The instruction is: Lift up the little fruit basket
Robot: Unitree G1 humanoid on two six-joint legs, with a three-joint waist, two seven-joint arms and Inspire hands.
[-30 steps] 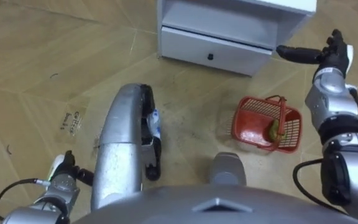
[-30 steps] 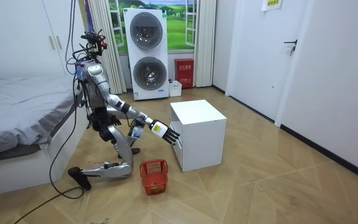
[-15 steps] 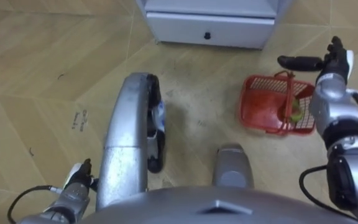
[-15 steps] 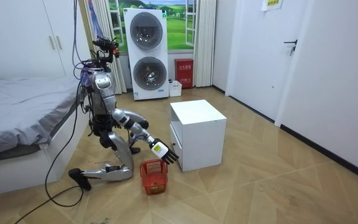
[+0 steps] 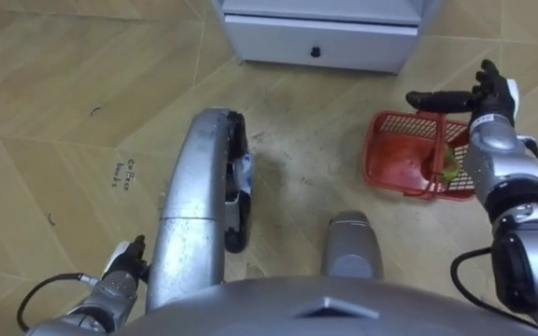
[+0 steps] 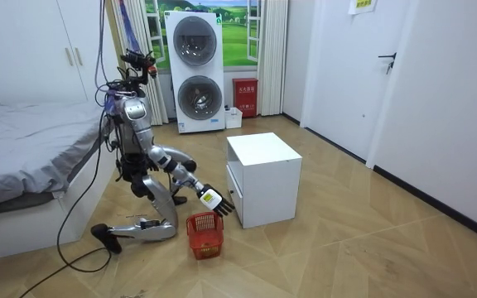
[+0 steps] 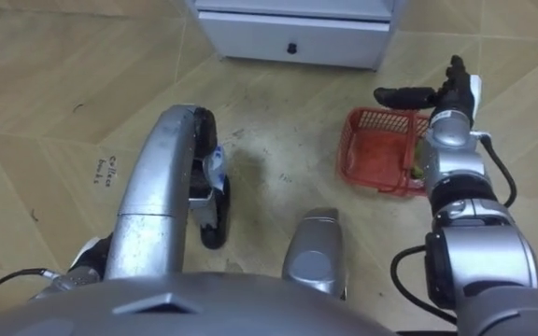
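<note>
Bright, even indoor light with only soft shadows.

Floor print (image 5: 124, 173): a short dark marking in two lines on the wooden floor (image 5: 45, 112), beside the robot's left leg; set at a slant; characters too small to make out
Door sign (image 6: 359, 5): a yellow-and-white notice high on the white door (image 6: 342, 74) in the room view; cut by the upper edge; wording not legible
Readable text overall: none; no word, number or brand can be read with confidence on either item
</note>
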